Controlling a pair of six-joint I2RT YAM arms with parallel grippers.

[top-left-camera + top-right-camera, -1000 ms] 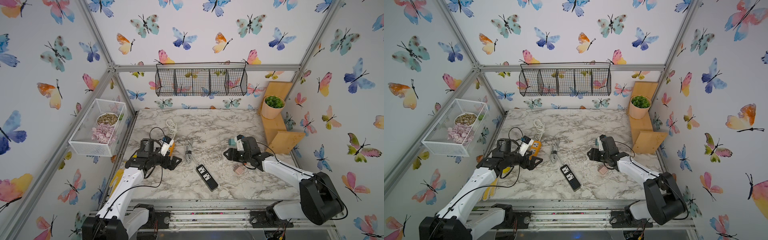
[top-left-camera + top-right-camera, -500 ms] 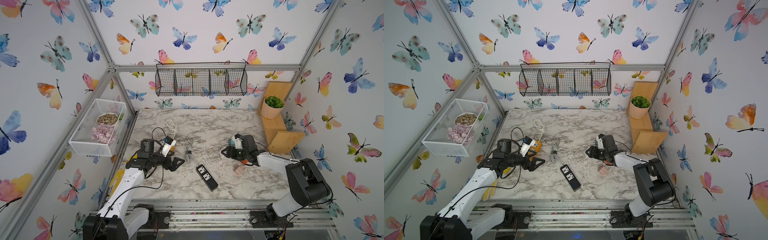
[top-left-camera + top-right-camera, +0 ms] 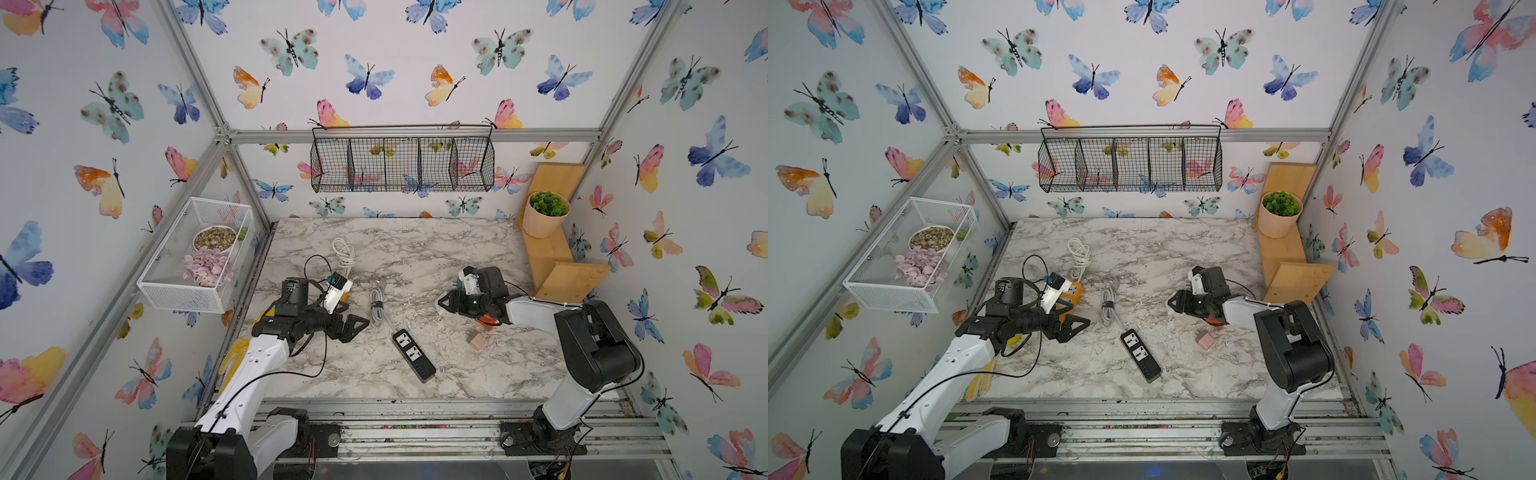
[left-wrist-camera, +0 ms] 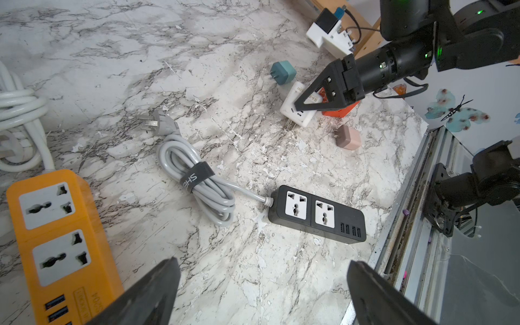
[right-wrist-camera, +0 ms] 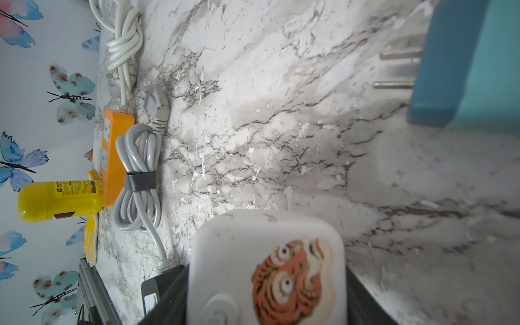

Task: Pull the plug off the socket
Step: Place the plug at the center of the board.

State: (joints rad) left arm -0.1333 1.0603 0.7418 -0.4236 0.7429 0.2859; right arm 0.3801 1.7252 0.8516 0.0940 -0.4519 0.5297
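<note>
In a top view, the left gripper (image 3: 358, 331) is spread wide open over the marble table (image 3: 415, 257). In the left wrist view, the white plug (image 4: 302, 118) is pinched by the right gripper (image 4: 297, 109). Its pins are bare and out of any socket. In the right wrist view, the plug is squeezed between the dark fingers (image 5: 168, 304).

A lab robot cell, dressed up like a home. Boxed in by aluminium frame (image 3: 270, 136) and panels of butterfly wallpaper (image 3: 395, 41). Floored with a marble-print tabletop (image 3: 436, 257), with two arms (image 3: 257, 361) mounted on a metal rail (image 3: 415, 432) at its front edge. Stocked with props: wire basket (image 3: 402, 164), plant (image 3: 545, 203), mesh bin (image 3: 183, 297) on the side wall.
</note>
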